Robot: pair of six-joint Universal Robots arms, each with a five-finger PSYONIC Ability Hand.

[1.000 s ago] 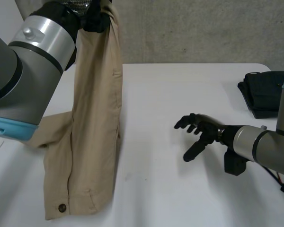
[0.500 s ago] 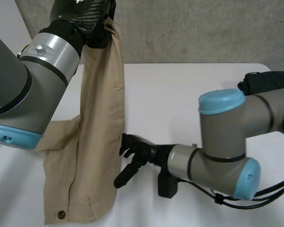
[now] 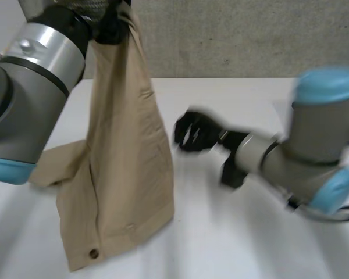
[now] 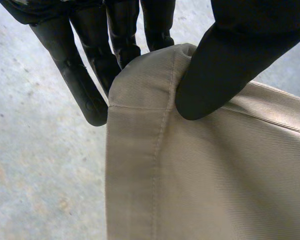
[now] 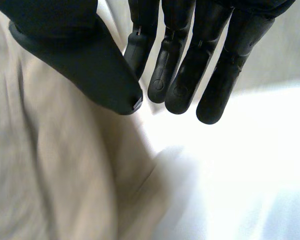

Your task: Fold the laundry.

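**Left hand lifts the tan garment; right hand hovers open beside it.**

Head view: at the upper left of the frame the left hand grips the garment's top end, and the cloth hangs down the left half. Its lower end, with a dark button, rests on the white table at the lower left. The right hand sits at the centre of the frame, just right of the hanging cloth and over the table. Left wrist view: the thumb and fingers pinch a stitched edge of the garment between them. Right wrist view: the right hand's fingers are straight, slightly apart and grasp nothing. The garment hangs beside its thumb, and the table lies beyond its fingertips.
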